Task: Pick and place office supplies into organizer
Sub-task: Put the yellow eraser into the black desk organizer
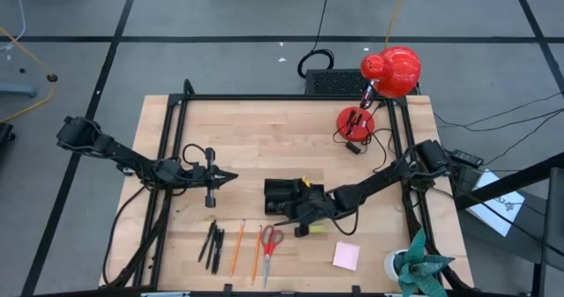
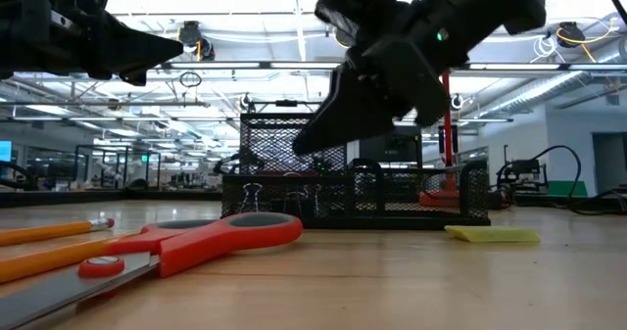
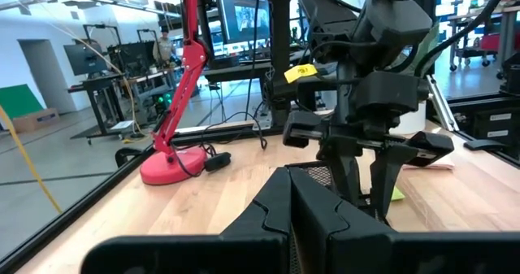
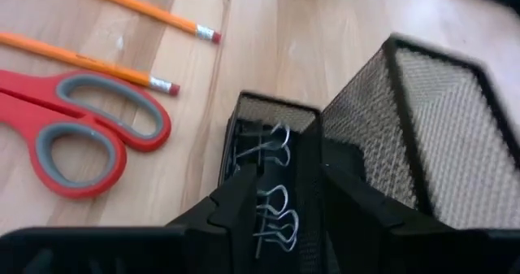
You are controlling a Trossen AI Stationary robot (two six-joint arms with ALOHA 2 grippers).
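R jaws [image 4: 276, 197] partly apart, holding nothing, right over the tray's [image 1: 284, 196] low end box w/ binder clips [image 4: 272, 184] in it. L jaws [image 1: 231, 177] shut tight, holding nothing, up off the desk [image 1: 264, 129], pointing at the tray from its left. Scissors [image 1: 270, 246], 2 pencils [image 1: 236, 247] and pens [image 1: 212, 241] lie in a row in front of the tray, near desk edge. Yellow-green bit [image 1: 315, 229] just beside R jaws. Pink pad [image 1: 345, 256] farther right. Red lamp [image 1: 383, 81] at back.
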